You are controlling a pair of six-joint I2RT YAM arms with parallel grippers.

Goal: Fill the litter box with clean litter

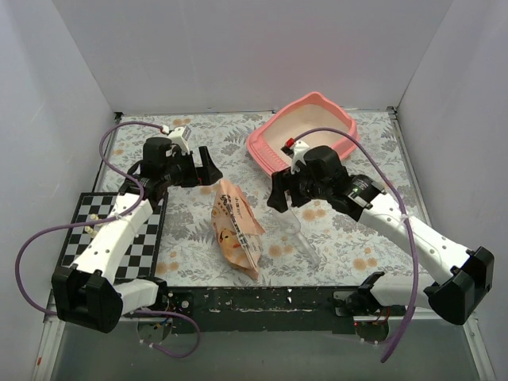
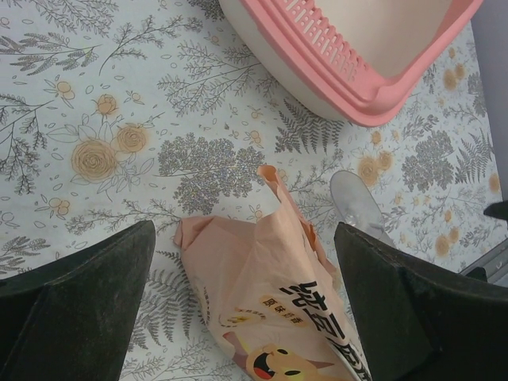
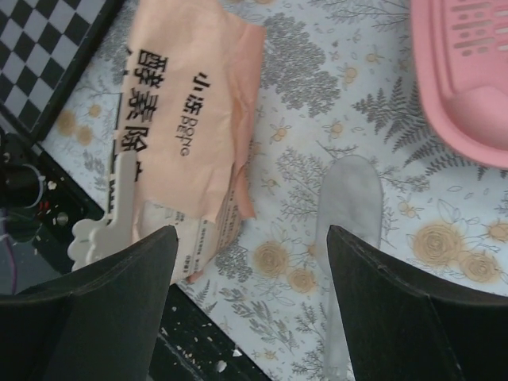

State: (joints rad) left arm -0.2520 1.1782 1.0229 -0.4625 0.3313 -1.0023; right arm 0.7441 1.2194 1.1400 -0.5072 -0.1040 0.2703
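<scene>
Right arm (image 1: 341, 186) partly hides the litter box (image 1: 262, 147).

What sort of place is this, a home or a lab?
Probably a lab test booth: plain white walls box in a floral-covered table, with left arm and right arm bolted at its near edge.

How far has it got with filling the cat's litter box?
Nothing looks done yet: the litter box shows no litter inside. Nothing is in hand either; both arms' jaws stand open above the bag and scoop, which lie on the table. Picking up and pouring are all left.
</scene>
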